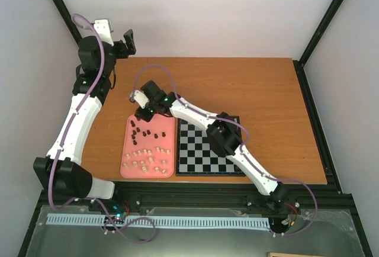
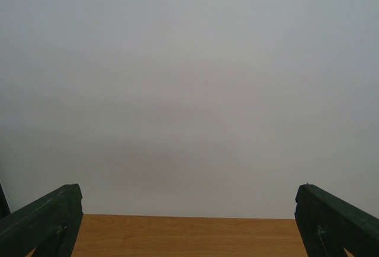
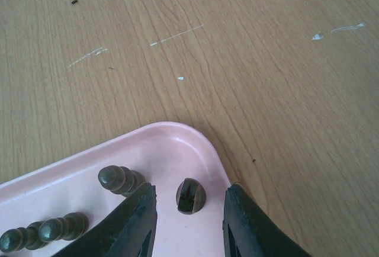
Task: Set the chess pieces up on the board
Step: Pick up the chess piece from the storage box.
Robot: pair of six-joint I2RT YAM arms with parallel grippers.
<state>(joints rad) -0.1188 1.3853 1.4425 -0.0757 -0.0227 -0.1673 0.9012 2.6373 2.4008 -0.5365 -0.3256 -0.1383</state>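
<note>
The board point(image 1: 201, 150), black and pale grey checks, lies bare at the table's near middle. Left of it the pink tray point(image 1: 169, 124) holds dark chess pieces point(image 1: 142, 132) at its far end and cream ones point(image 1: 145, 159) nearer. My right gripper point(image 1: 141, 113) is down at the tray's far left corner. In the right wrist view it point(image 3: 189, 193) stands open around a dark slotted piece point(image 3: 190, 198), with a gap on each side. Other dark pieces point(image 3: 118, 180) lie to the left. My left gripper point(image 1: 127, 41) is raised at the far left, open point(image 2: 188, 195) and holding nothing.
The tray's rounded rim point(image 3: 207, 144) runs just past the right finger point(image 3: 249, 221). Beyond it is bare wooden table point(image 3: 237, 50). Black frame posts point(image 1: 320, 26) stand at the back corners, with white walls behind.
</note>
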